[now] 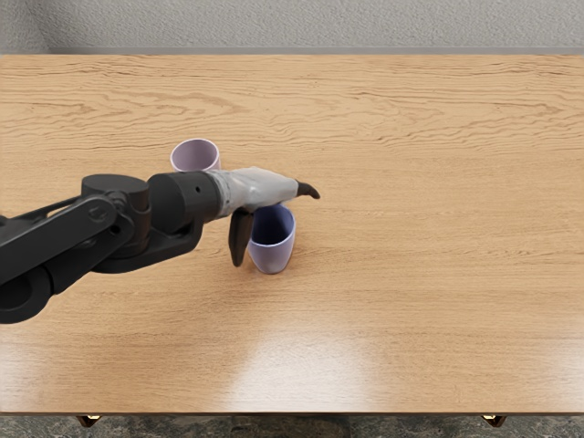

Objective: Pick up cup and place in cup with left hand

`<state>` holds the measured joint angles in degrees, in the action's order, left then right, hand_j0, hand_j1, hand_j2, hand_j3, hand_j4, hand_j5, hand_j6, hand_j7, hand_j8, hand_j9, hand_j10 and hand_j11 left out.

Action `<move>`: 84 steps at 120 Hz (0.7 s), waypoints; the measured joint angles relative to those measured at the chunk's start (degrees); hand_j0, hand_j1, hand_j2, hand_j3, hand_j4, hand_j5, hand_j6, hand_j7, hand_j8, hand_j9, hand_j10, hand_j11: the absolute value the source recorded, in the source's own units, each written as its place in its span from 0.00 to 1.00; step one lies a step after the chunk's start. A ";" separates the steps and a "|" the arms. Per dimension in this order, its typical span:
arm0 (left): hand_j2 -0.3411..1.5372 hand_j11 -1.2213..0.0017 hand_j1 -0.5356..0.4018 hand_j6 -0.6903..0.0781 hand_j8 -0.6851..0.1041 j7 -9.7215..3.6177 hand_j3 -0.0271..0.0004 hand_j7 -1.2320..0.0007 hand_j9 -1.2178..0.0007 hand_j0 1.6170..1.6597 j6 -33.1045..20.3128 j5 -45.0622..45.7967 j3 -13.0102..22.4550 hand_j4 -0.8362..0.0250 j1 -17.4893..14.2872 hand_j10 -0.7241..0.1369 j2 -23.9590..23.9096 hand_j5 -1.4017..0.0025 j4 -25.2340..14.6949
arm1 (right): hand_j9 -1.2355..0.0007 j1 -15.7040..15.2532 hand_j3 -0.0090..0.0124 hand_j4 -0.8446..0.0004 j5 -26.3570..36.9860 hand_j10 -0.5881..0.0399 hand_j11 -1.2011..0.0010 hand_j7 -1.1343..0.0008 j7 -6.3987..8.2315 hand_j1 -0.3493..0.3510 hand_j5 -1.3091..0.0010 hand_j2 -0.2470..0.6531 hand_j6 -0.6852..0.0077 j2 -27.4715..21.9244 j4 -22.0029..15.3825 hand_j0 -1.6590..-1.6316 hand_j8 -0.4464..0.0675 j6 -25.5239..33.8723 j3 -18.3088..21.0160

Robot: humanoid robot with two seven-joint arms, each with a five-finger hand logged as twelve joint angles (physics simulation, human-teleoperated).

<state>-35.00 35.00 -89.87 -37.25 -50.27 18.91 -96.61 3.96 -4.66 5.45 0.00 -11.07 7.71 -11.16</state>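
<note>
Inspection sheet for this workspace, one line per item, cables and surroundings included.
Surface: wooden table, glare toward near edge.
Job's things: blue-violet cup, upright; pink cup, farther back, upright, partly hidden; not nested.
Clutter: nothing seen.
Grippers: left robot hand over the blue-violet cup's far side, grasp can't be confirmed; right not in view.
Cables: nothing seen.
Surroundings: grey textured wall behind, mottled floor in front.

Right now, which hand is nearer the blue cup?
Left. The left hand is close by the blue cup, covering part of its far rim in the head view; the right hand is out of view, somewhere beyond the picture's edges.
</note>
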 joint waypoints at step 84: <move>0.22 0.63 0.50 0.44 0.44 0.01 0.99 0.64 0.63 0.96 -0.05 -0.04 0.05 0.56 0.85 0.44 -0.11 0.68 0.35 | 1.00 0.00 0.42 1.00 0.00 0.94 1.00 1.00 0.00 0.00 1.00 0.27 0.99 0.00 0.00 0.04 0.87 0.00 0.00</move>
<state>-34.99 34.95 -89.92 -37.20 -49.41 18.81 -96.26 3.96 -4.66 5.45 0.00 -11.07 7.71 -11.16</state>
